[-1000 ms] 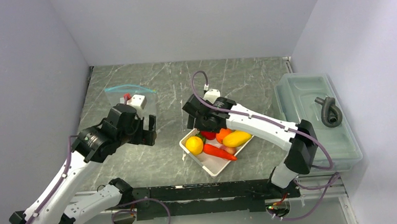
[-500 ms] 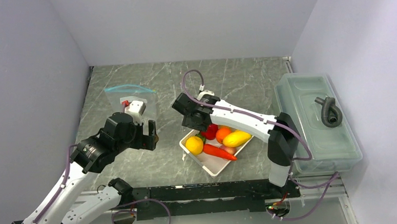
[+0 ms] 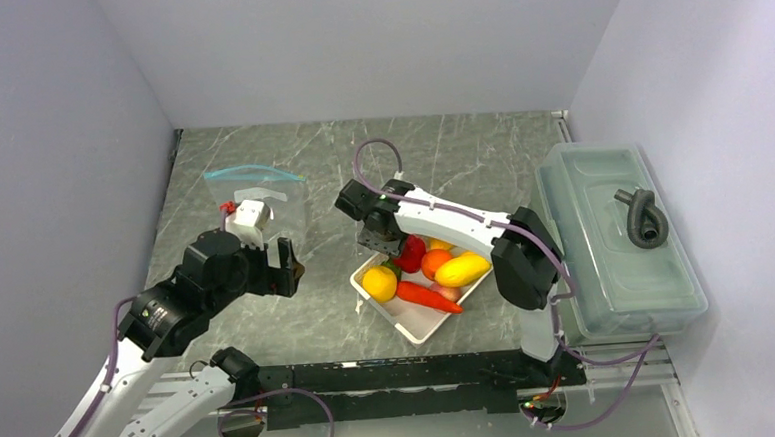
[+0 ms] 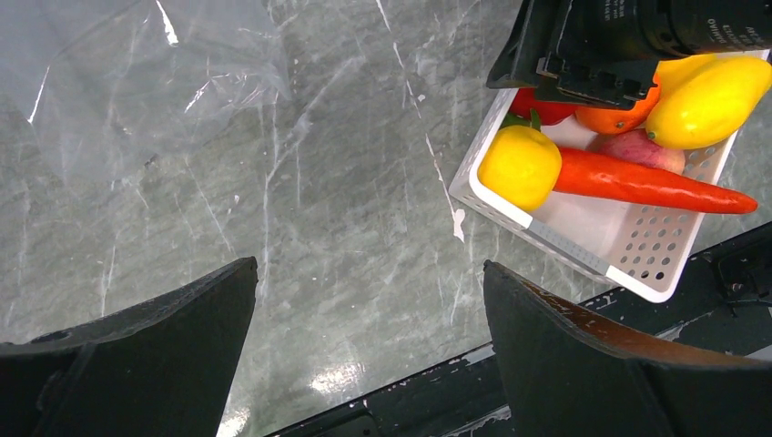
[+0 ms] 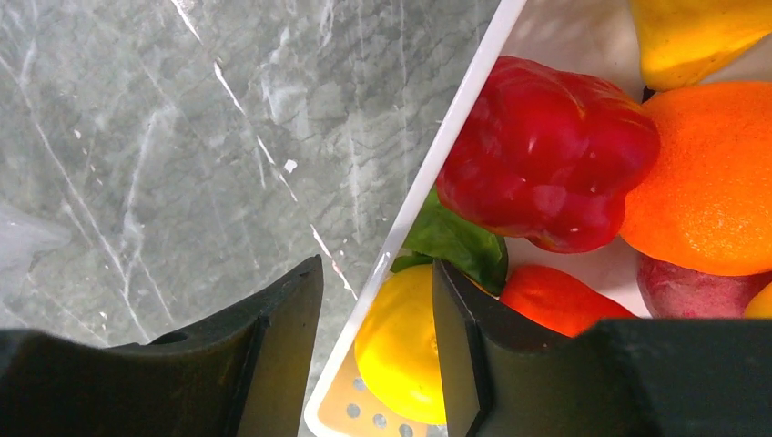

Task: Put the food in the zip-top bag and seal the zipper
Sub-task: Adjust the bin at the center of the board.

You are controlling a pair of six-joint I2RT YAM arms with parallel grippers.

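The food lies in a white perforated basket: red pepper, lemon, orange, carrot and a yellow piece. My right gripper hovers over the basket's far-left corner, open about halfway. In the right wrist view its gap spans the basket rim and part of the lemon; the pepper lies ahead of the fingertips. The zip-top bag lies flat at the far left, its teal zipper on the far edge. My left gripper stands wide open and empty between bag and basket.
A large translucent lidded bin with a grey coiled piece on top lines the right side. A black rail runs along the near edge. Grey walls close in the left, back and right.
My right gripper has come down toward the basket's far-left corner, and its jaws have narrowed. The left gripper has drifted slightly nearer and left.
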